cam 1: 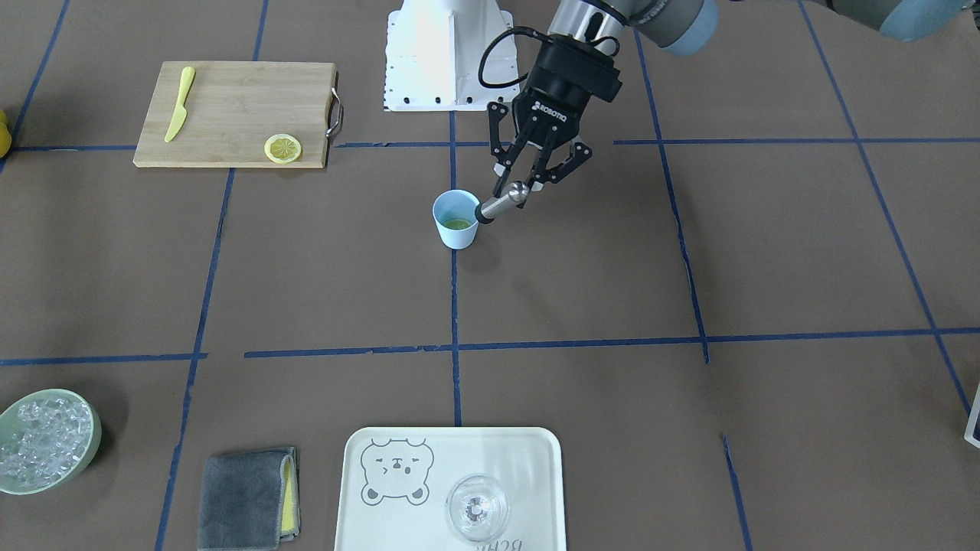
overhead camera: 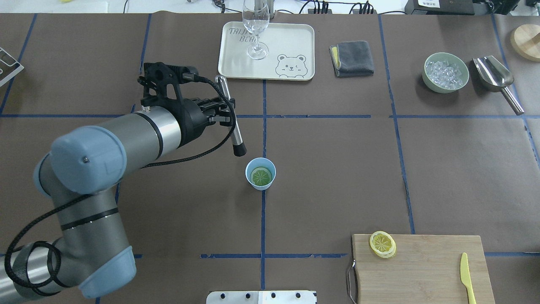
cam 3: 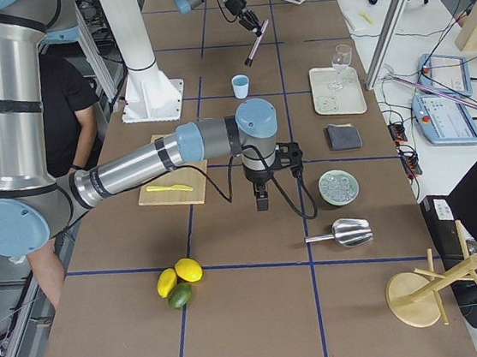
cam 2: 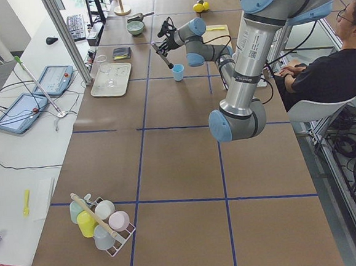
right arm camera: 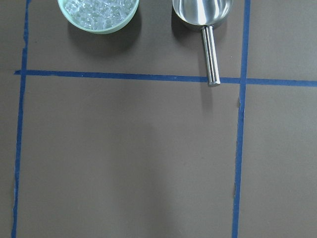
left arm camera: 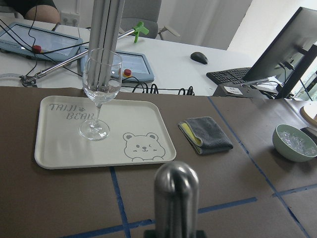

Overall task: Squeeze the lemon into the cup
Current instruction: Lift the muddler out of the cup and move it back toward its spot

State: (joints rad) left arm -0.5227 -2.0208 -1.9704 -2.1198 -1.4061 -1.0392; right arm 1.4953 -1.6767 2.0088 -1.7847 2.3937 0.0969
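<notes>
The light-blue cup (cam 1: 459, 236) stands mid-table with a lemon slice (cam 1: 458, 224) lying inside it; cup (overhead camera: 248, 174) and slice (overhead camera: 260, 176) also show in the overhead view. A second lemon slice (overhead camera: 382, 244) lies on the wooden board. My left gripper (cam 1: 523, 187) is shut on a slanted metal muddler (cam 1: 501, 205), whose black tip sits close by the cup's rim on the left-arm side. The muddler also shows in the overhead view (overhead camera: 234, 126). My right gripper (cam 3: 262, 200) hangs over bare table near the ice bowl; it is open.
The wooden cutting board (overhead camera: 422, 270) holds a yellow plastic knife (overhead camera: 465, 276). A white bear tray (overhead camera: 291, 42) carries a clear glass (overhead camera: 255, 25). A grey cloth (overhead camera: 352, 58), a green bowl of ice (overhead camera: 446, 71) and a metal scoop (overhead camera: 495, 78) lie along the far side.
</notes>
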